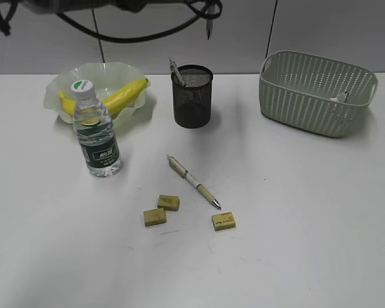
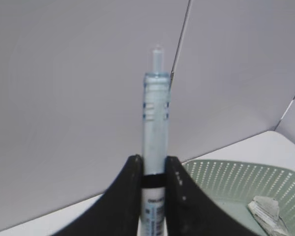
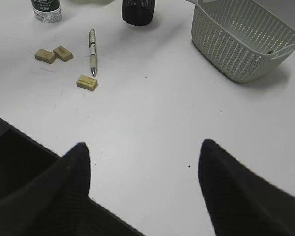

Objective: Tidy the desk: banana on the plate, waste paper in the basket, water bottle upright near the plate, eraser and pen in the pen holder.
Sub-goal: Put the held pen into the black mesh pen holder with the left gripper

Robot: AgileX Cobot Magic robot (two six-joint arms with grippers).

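White desk (image 1: pixel 295 212), cream pen (image 1: pixel 194 181) lying flat, three tan erasers (image 1: pixel 169 203) nearby

The left hand (image 2: pixel 153 196) ends in two matte black plastic fingers (image 2: pixel 125 196) that are broad at the base and curve inward to narrow, rounded tips, with smooth, unmarked surfaces. The right hand (image 3: pixel 143 157) has the same pair of matte black fingers (image 3: pixel 71 182), wide, tapering to blunt rounded tips. In the exterior view, dark arm parts sit along the top edge, with thick black cables (image 1: pixel 141 35) drooping in loops beneath them.
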